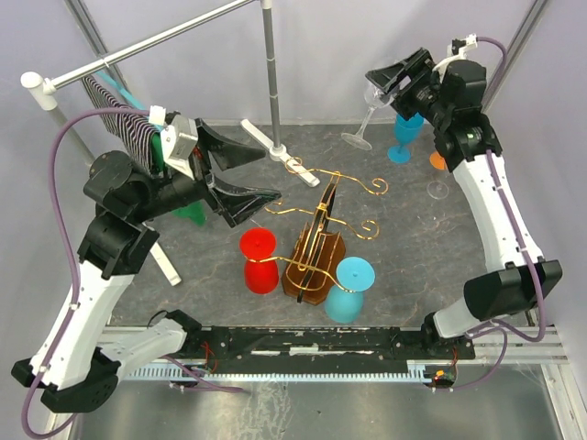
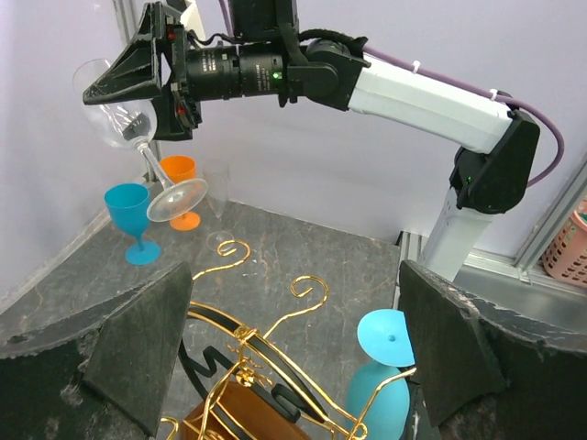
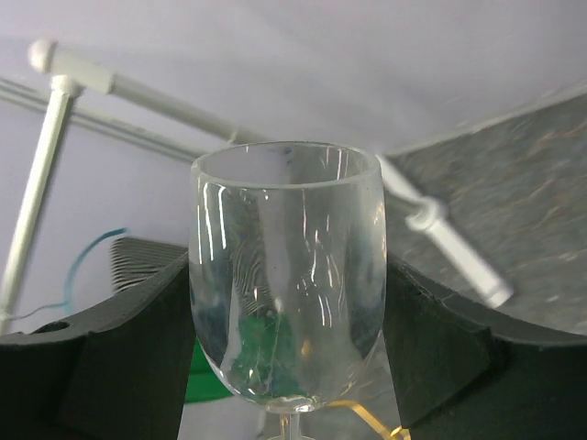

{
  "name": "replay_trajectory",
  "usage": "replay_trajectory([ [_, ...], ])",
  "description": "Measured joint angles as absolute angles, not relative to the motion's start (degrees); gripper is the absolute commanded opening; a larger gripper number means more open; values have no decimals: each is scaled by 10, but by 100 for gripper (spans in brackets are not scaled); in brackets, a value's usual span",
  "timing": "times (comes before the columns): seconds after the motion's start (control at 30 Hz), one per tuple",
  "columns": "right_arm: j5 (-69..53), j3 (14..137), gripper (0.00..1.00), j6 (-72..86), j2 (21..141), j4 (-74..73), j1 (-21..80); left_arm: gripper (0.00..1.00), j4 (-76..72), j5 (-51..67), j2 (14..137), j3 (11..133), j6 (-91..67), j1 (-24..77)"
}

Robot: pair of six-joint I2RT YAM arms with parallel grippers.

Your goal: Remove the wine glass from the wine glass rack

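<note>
The left arm (image 1: 78, 312) has smooth white shell links between bulky matte black joint housings (image 1: 119, 183), and a thin purple cable (image 1: 55, 160) runs along its far-left side. A pale grey block (image 1: 181, 137) is mounted at its wrist. The left gripper (image 1: 266, 174) ends in two broad, black, wedge-shaped fingers (image 2: 119, 348) with a rough, chipped surface. The right arm (image 1: 500, 211) matches it, with white links, a black elbow housing (image 1: 500, 289) and a second purple cable (image 2: 459, 80) held by white cable ties (image 2: 415, 67). A small green light (image 2: 274, 75) glows on its black wrist. The right gripper (image 1: 381, 84) is black too.
</note>
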State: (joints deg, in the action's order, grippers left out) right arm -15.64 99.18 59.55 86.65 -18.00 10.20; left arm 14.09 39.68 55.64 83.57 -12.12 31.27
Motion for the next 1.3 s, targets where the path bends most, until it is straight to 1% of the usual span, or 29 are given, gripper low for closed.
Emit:
replay_trajectory([
  [0.17,-76,996,68,477,895,-177,101,99,166,380,541,836,-107,313],
  [0.27,-23,965,68,405,896,-151,101,99,175,373,535,835,-100,313],
  [0.37,32,895,68,325,885,-80,103,99,175,373,535,833,-97,313],
  [0.57,130,696,68,181,865,127,110,99,176,368,543,819,-93,313],
  [0.63,148,654,68,152,866,184,112,99,176,364,548,816,-92,313],
  [0.87,190,531,68,72,879,447,116,99,181,360,554,810,-90,313],
  [1.07,197,466,67,41,939,631,116,99,184,360,555,810,-90,313],
  [1.17,195,442,68,34,978,690,116,99,184,360,555,810,-90,313],
  [1.3,195,431,68,31,1012,717,116,99,189,358,555,810,-88,313],
])
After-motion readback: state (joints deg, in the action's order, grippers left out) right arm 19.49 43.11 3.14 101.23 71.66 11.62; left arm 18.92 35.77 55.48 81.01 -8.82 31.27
